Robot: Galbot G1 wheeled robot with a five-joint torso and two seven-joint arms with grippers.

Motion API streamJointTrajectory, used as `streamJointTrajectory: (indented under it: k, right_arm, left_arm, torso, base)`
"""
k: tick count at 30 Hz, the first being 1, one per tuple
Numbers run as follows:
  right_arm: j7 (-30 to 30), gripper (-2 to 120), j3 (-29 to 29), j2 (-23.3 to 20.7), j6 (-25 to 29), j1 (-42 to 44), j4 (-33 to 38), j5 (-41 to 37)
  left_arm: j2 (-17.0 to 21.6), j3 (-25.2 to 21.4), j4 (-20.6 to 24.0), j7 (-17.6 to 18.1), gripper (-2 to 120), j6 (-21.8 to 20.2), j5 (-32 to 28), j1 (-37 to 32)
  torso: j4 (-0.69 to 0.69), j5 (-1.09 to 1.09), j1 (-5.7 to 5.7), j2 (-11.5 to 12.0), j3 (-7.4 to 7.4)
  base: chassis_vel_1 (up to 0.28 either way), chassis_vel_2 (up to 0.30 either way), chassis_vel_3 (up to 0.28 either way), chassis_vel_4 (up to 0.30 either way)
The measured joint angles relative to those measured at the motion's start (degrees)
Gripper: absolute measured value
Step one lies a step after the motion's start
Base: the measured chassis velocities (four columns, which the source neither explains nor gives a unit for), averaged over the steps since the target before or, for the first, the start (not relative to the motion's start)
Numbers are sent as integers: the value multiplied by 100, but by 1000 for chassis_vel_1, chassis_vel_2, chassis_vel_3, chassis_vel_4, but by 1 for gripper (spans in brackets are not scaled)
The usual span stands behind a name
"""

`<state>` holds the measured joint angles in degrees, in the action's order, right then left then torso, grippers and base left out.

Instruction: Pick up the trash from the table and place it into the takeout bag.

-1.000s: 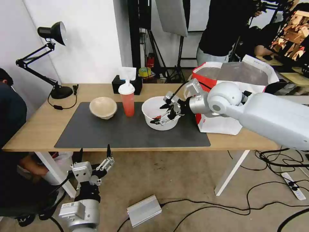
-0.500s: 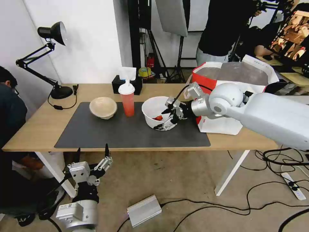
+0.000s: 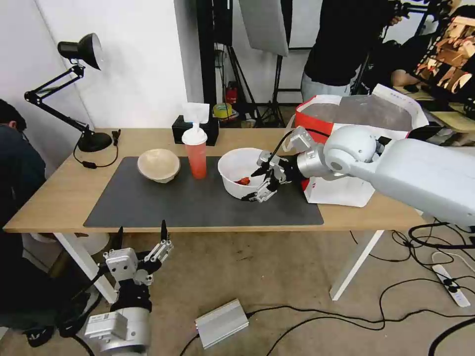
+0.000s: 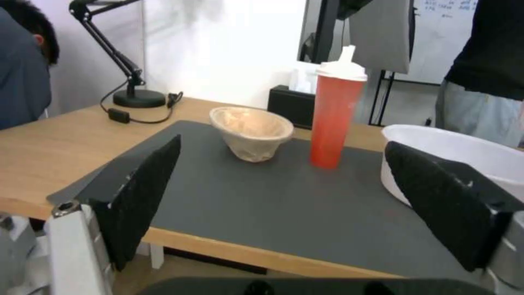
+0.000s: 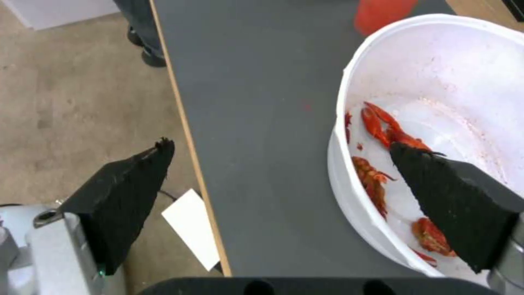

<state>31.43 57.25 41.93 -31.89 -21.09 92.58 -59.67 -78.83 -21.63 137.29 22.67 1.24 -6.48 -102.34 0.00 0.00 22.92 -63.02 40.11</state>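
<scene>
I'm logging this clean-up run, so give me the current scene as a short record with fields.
right end effector: open, straddling the near rim of the white plastic bowl, one finger inside
left end effector: open, parked low in front of the table
bowl contents: red scraps
red drink cup: upright on the mat
beige paper bowl: on the mat
takeout bag: open, at the table's right end

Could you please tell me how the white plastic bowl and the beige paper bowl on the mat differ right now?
The white plastic bowl is wider and deeper than the beige paper bowl. The white one holds red scraps; the beige one looks empty. The right gripper has its open jaws astride the white bowl's rim, one inside and one outside, while nothing touches the beige bowl. The left gripper hangs open below the table edge. Both bowls sit upright on the dark grey mat.
</scene>
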Motion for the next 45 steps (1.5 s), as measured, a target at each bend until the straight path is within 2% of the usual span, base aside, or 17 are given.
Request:
streamJointTrajectory:
  k: [23,45]
  right_arm:
    - [272,100,93,273,66,-32,-549,26]
    - [206,100,87,535,32,162,-920,259]
  left_arm:
    - [-55,97,-85,-15,100,-7,33,107]
    - [-70,150,-200,-19,100,-14,36,183]
  torso:
    - [0,0,0,0,0]
    - [0,0,0,0,0]
  base:
    - [0,0,0,0]
    - [0,0,0,0]
